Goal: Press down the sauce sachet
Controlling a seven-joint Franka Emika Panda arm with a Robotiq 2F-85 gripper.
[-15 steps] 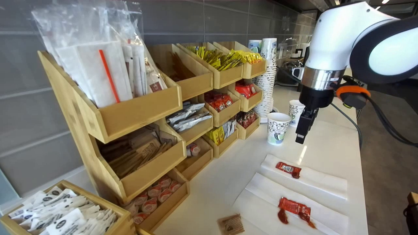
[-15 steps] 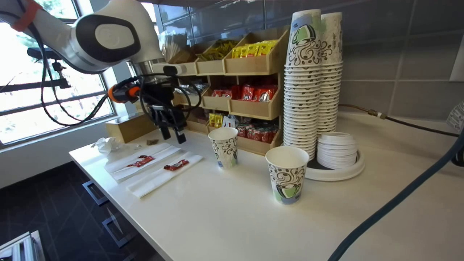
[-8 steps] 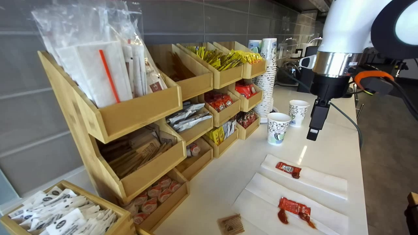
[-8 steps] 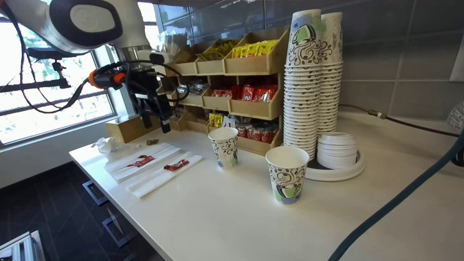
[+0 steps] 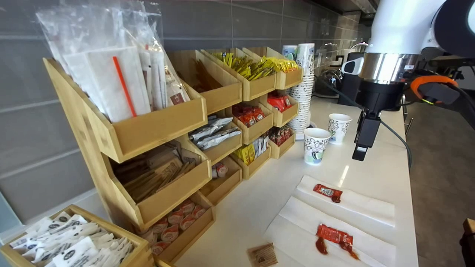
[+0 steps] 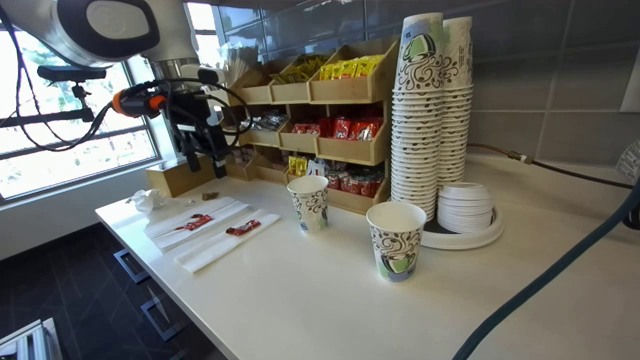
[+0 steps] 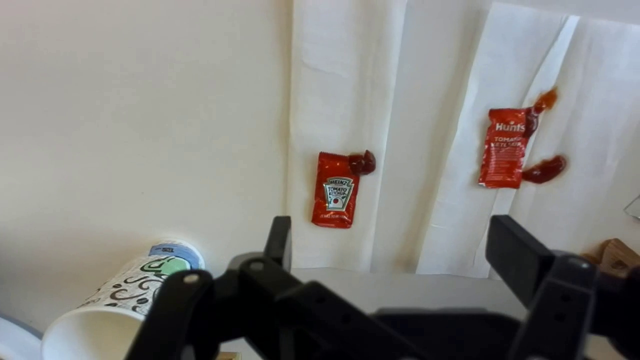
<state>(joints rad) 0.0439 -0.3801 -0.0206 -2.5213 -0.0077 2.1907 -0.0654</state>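
Gripper (image 7: pixel 392 235) wide: 2 black fingers (image 7: pixel 279 242) stand far apart in the wrist view. In both exterior views it hangs above the white counter (image 6: pixel 310 300), pointing down with a slight tilt.

Heinz sachet (image 7: pixel 336 192): on a narrow folded napkin (image 7: pixel 345 100), label facing up. A dark red blob of sauce (image 7: pixel 364 163) touches its upper right corner as seen in the wrist view. In that view the sachet sits beyond the fingers, within the span between them.

Hunt's sachet (image 7: pixel 502 155): on a wider creased napkin (image 7: pixel 450 215), lettering facing up. 2 sauce smears (image 7: pixel 545 169) touch it along the same long side, 1 near each end. In the wrist view it lines up beyond 1 finger. Strip of counter shows between the napkins.

Both sachets red, lying flat, apart from the gripper. Cannot tell which of the 2 the task means.

Surroundings: 2 paper cups (image 5: pixel 316 148) upright on the counter, apart from each other, 1 of them near the narrow napkin. Brown packet (image 5: pixel 262 255) lies near the wider napkin. Wooden rack (image 5: pixel 163 128) stands along the tiled wall (image 5: pixel 200 22); its bins hold yellow packets (image 6: pixel 350 69) in the top row and red packets (image 6: pixel 345 130) in the middle row. Beside the rack, 2 tall stacks of cups (image 6: pixel 417 150), with a pile of white lids (image 6: pixel 464 207) on a round tray (image 6: pixel 467 243).
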